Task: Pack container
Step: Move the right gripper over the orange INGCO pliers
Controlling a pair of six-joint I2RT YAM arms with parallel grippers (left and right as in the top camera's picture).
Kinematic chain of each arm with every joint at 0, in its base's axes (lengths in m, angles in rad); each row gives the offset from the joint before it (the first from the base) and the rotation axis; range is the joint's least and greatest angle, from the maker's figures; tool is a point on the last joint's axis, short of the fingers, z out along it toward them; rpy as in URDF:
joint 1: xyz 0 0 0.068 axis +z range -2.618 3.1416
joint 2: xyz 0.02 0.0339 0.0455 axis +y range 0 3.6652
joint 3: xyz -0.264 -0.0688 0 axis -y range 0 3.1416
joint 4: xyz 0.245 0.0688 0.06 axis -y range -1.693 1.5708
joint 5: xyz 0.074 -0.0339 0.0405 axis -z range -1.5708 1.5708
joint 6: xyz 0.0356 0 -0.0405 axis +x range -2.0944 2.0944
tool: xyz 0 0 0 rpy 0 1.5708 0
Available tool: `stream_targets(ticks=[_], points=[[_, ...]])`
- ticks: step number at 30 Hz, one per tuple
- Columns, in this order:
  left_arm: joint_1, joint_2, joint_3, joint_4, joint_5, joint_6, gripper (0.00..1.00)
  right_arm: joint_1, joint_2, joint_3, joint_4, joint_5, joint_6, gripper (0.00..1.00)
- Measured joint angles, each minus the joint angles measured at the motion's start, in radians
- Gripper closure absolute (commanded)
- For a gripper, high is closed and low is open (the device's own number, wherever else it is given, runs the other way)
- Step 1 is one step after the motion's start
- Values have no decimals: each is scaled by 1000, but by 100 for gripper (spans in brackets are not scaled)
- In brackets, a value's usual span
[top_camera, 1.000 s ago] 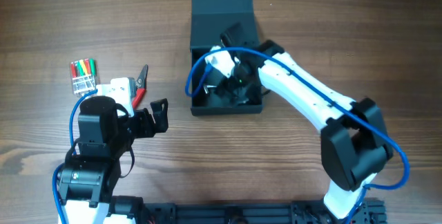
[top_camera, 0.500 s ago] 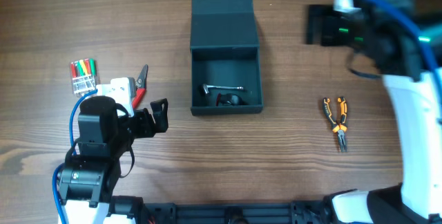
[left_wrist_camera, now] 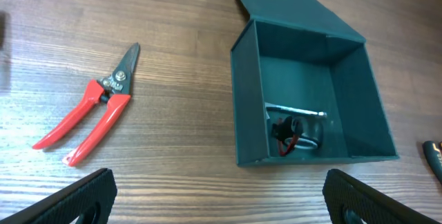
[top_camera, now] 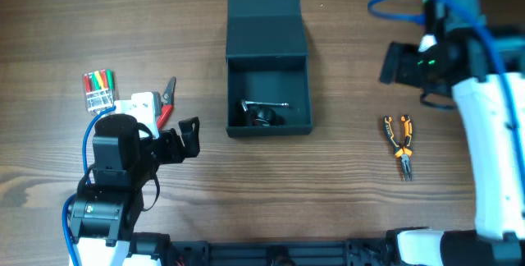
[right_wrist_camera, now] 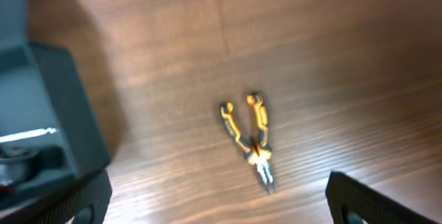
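Note:
The dark teal-grey container (top_camera: 269, 126) stands open at the table's middle, its flap lid (top_camera: 264, 24) folded back. Inside lie a silver tool (top_camera: 264, 105) and a black and red item (top_camera: 264, 118); both also show in the left wrist view (left_wrist_camera: 293, 124). Orange-handled pliers (top_camera: 400, 144) lie right of the container, and also show in the right wrist view (right_wrist_camera: 250, 135). Red-handled cutters (top_camera: 166, 100) lie at the left, seen in the left wrist view (left_wrist_camera: 93, 110) too. My left gripper (top_camera: 189, 137) is open and empty. My right gripper (right_wrist_camera: 217, 200) is open and empty, high above the pliers.
A clear packet of coloured pieces (top_camera: 98, 89) lies at the far left beside the white camera mount of my left arm. The table is bare wood between the container and the pliers.
My right arm has left the container and swung out to the right, now over the pliers. The left arm has not moved.

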Motion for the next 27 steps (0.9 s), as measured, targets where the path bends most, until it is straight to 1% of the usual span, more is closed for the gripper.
stream_targets(ticks=[3,5,9,13,19,24,27], points=[[0,0,0,2,0,0,0,-1,0,-210,137,-37,-58,0],[0,0,0,2,0,0,0,-2,0,-330,235,-65,-132,0],[0,0,0,2,0,0,0,-4,-1,-483,363,-92,-218,0],[0,0,0,2,0,0,0,-30,-1,-566,447,-123,-275,0],[0,0,0,2,0,0,0,-121,-2,-687,547,-173,-367,0],[0,0,0,2,0,0,0,-185,-2,-748,606,-217,-422,1],[0,0,0,2,0,0,0,-193,-2,-767,622,-228,-447,1]])
